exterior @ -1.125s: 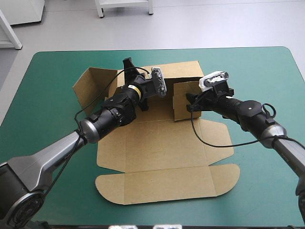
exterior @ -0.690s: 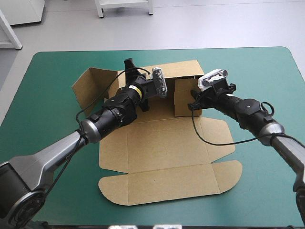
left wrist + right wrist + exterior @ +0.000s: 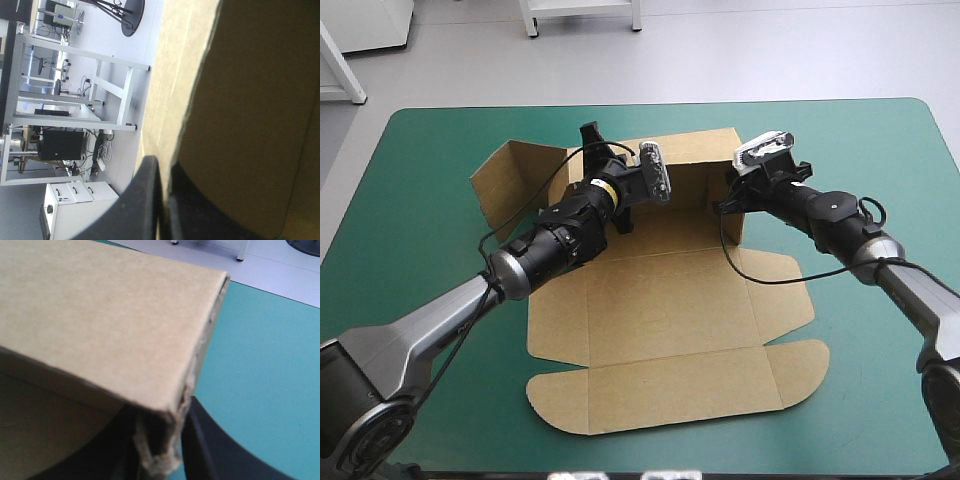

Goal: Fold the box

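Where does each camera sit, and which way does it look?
High view: above and behind the robot, looking down at the table, the box and both arms.
Left wrist view: above the left gripper, along its fingers pinching a box wall.
Right wrist view: above the right gripper, its fingers pinching a box corner.
Every view shows the box.

Box (image 3: 660, 310) plain brown; table cover (image 3: 880, 150) teal-green; jaws black; L arm (image 3: 550, 245) black/grey w/ yellow ring.

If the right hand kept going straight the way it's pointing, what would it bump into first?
The box: the right hand is shut on its raised side wall. Past that board, the left hand probably lies next in line, though depth is unclear.
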Action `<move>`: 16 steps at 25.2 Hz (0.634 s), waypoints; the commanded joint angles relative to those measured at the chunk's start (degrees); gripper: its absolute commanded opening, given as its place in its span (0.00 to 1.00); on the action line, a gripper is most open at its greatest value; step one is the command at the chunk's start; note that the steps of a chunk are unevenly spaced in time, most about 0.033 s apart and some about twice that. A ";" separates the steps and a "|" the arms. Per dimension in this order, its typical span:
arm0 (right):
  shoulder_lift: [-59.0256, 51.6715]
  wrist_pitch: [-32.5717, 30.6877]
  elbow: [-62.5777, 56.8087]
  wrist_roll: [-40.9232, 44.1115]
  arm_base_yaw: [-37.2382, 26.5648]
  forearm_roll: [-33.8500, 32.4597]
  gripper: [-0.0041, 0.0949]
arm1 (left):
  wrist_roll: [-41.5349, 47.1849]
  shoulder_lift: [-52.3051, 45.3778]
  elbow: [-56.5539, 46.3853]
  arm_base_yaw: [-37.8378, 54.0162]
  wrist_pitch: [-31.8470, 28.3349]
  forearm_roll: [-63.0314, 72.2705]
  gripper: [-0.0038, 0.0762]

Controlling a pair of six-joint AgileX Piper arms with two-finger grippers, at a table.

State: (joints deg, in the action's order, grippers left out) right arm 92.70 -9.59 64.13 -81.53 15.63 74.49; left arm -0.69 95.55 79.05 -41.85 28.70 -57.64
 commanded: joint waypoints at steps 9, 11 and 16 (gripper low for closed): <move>-2.24 -5.00 1.94 1.22 0.36 0.83 0.02 | 1.31 -3.14 2.02 -2.42 -3.22 0.14 0.36; -2.24 -4.49 2.13 2.03 0.36 0.83 0.02 | 1.31 -3.17 2.07 -4.05 -2.49 0.14 0.52; -2.24 -3.00 2.16 3.62 0.36 0.83 0.02 | 2.54 -3.73 2.07 -9.32 0.44 3.17 0.65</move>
State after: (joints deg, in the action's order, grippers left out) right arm 92.80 -12.12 64.38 -78.80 15.87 74.86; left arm 0.74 95.38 79.10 -48.29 29.12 -55.65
